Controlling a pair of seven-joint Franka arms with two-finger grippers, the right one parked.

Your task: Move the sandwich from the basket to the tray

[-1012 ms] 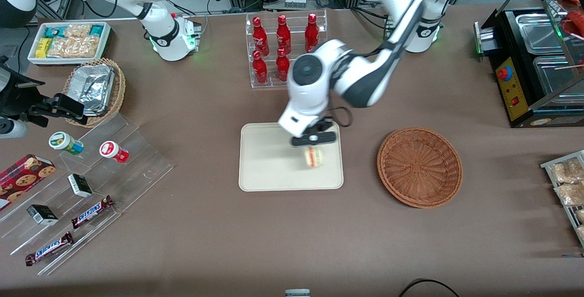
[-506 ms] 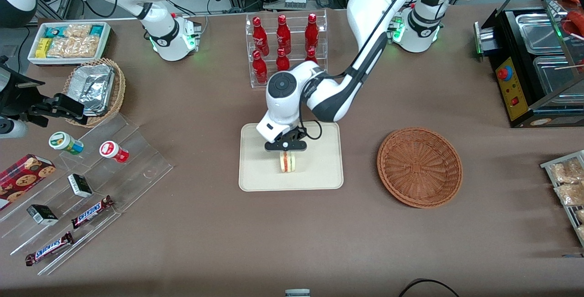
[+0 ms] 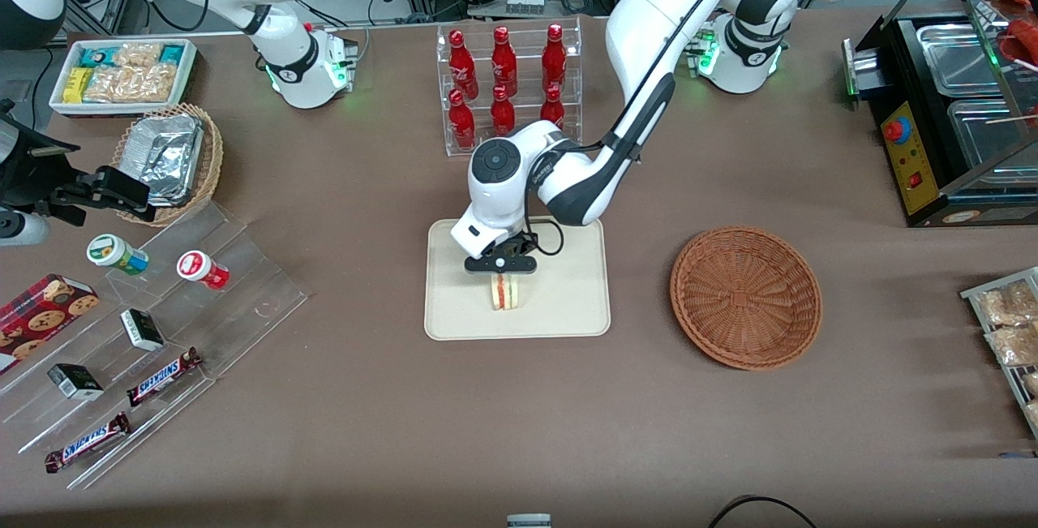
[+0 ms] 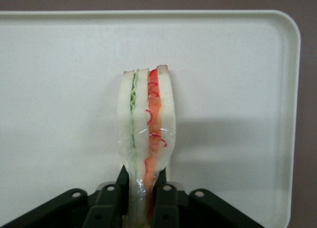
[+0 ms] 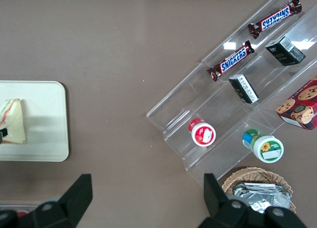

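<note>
The sandwich (image 3: 507,294) (image 4: 146,120), a white wedge with red and green layers, stands on edge over the middle of the cream tray (image 3: 568,305) (image 4: 237,89). My gripper (image 3: 500,266) (image 4: 144,181) hangs just above it, shut on its end, with one dark finger (image 4: 122,177) pressed against each bread face. Its shadow lies close beside it; whether it touches the tray I cannot tell. The reddish-brown basket (image 3: 746,298) sits beside the tray, toward the working arm's end, with nothing in it. The right wrist view shows the sandwich (image 5: 14,121) at the picture's edge.
A clear rack of red bottles (image 3: 507,82) stands farther from the front camera than the tray. A stepped acrylic stand with snacks (image 3: 162,325), a tan basket of foil containers (image 3: 170,159) and a white snack bin (image 3: 122,74) lie toward the parked arm's end.
My gripper carried the sandwich from the tray's edge nearest the basket to the tray's middle and sank lower. It stayed shut on the sandwich throughout.
</note>
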